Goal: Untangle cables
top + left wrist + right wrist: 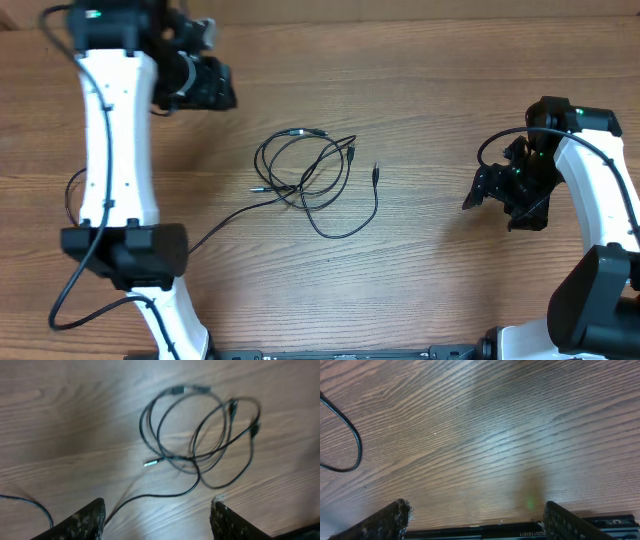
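Observation:
The cables [305, 172] are thin black cords looped in a loose bundle at the middle of the wooden table. One strand trails down-left [225, 222] and a plug end [375, 172] lies to the right of the loops. My left gripper [212, 88] hovers up-left of the bundle, apart from it. In the left wrist view the cables [200, 435] and a silver-tipped plug [153, 462] lie ahead of my left gripper [157, 519], which is open and empty. My right gripper [492, 205] stands well right of the bundle. It is open [476, 517] over bare wood, with one cord loop [354, 435] far left.
The left arm's white link [115, 140] and base [125, 250] stand along the left side, with a thicker black arm wire [68, 290] beside them. The right arm [600, 190] fills the right edge. A dark rail [485, 532] runs along the near table edge.

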{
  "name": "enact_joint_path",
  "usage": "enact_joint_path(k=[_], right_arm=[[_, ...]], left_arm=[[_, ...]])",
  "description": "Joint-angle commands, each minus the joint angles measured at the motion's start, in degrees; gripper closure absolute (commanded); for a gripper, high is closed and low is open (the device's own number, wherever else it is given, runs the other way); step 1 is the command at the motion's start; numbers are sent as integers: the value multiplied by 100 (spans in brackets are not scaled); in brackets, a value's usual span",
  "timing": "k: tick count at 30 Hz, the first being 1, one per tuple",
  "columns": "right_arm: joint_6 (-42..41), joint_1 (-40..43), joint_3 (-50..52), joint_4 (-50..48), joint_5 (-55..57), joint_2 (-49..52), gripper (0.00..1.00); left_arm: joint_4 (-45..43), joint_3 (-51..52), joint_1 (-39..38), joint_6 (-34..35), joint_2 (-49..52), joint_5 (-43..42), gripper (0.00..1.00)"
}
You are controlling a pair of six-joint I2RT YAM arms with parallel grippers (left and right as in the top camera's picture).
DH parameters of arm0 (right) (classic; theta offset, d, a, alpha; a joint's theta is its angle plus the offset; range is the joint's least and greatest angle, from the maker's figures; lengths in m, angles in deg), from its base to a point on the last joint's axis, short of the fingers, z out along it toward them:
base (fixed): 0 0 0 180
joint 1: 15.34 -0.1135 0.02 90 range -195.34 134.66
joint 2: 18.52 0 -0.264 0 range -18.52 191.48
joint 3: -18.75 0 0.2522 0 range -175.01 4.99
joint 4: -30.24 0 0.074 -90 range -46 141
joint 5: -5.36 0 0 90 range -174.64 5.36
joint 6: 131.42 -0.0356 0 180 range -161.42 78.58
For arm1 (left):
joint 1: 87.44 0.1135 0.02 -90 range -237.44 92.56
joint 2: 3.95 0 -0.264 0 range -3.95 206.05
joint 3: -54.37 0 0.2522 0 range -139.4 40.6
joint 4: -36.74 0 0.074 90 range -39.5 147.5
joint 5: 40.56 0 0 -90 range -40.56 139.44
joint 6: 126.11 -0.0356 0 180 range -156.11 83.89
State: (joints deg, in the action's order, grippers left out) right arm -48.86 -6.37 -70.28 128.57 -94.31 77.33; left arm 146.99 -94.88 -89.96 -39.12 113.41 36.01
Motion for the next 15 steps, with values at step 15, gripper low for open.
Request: enact_joint_path(k=[15], right_arm=[[22, 20, -87, -26, -24, -81, 16]], left_arm=[[-48, 4212, -1156, 1296, -2057, 1246, 45]])
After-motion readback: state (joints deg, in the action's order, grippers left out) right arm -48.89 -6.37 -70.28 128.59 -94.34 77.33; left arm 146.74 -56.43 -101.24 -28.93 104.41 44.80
